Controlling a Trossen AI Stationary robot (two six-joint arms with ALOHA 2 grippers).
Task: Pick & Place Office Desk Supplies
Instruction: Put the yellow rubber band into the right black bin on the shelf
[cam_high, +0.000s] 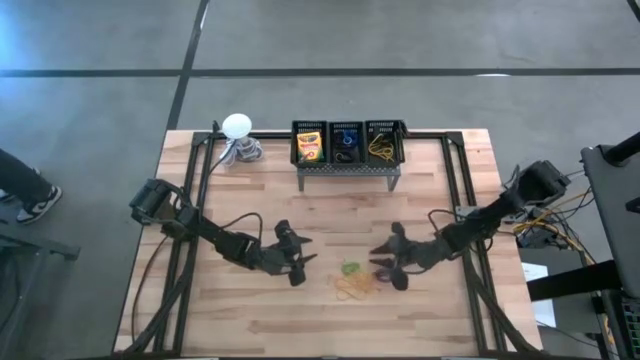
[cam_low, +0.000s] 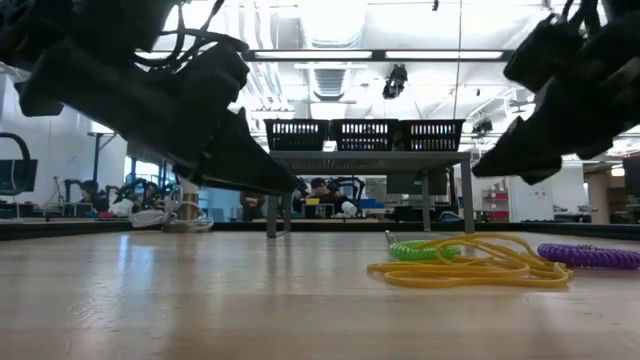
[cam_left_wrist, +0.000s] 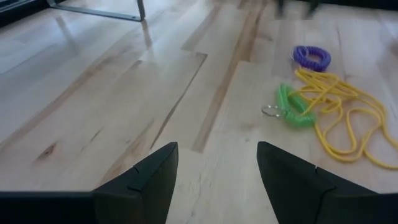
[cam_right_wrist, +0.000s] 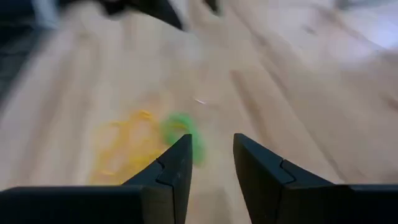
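A green coiled ring (cam_high: 349, 268) (cam_left_wrist: 293, 107), a purple coiled ring (cam_high: 383, 273) (cam_left_wrist: 311, 58) and a tangle of yellow rubber bands (cam_high: 355, 288) (cam_low: 470, 268) lie loose on the table's near middle. My left gripper (cam_high: 297, 262) (cam_left_wrist: 217, 149) hovers open to their left, pointing at them. My right gripper (cam_high: 388, 264) (cam_right_wrist: 212, 140) hovers open on their right, close over the purple ring, with the green ring (cam_right_wrist: 183, 134) and yellow bands (cam_right_wrist: 127, 146) ahead of it. Both grippers hold nothing.
Three black bins (cam_high: 348, 143) stand on a raised rack at the far middle; they hold a crayon box (cam_high: 309, 147), dark rings (cam_high: 345, 143) and yellow bands (cam_high: 382, 147). A white ball-shaped object (cam_high: 237, 127) on a coiled base sits far left. Bare wood lies near the front edge.
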